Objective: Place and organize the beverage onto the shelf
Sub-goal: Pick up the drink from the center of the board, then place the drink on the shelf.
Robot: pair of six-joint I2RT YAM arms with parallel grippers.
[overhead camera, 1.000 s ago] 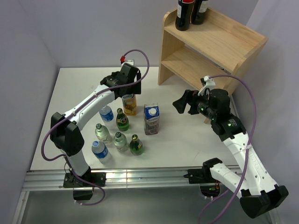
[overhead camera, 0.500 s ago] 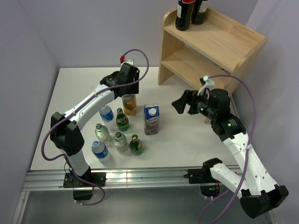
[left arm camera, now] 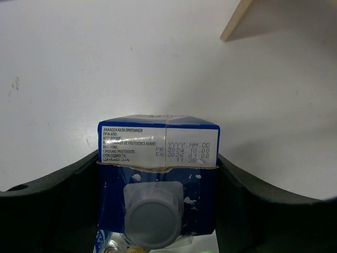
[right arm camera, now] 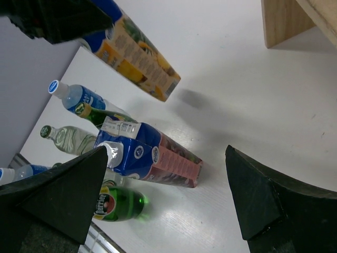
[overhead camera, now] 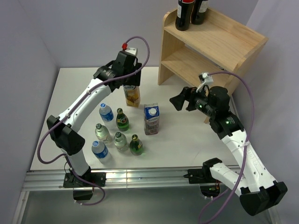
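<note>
One juice carton [overhead camera: 132, 94], long axis upright, clamped in your left hand [overhead camera: 131, 86], off the surface [overhead camera: 182, 140] | shelf [overhead camera: 210, 46] lies to its right, farther back | right hand [overhead camera: 180, 101] spread, empty.

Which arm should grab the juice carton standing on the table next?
Right. The right gripper is open, empty and facing the standing carton, while the left gripper is shut on the orange carton, held off the table.
</note>
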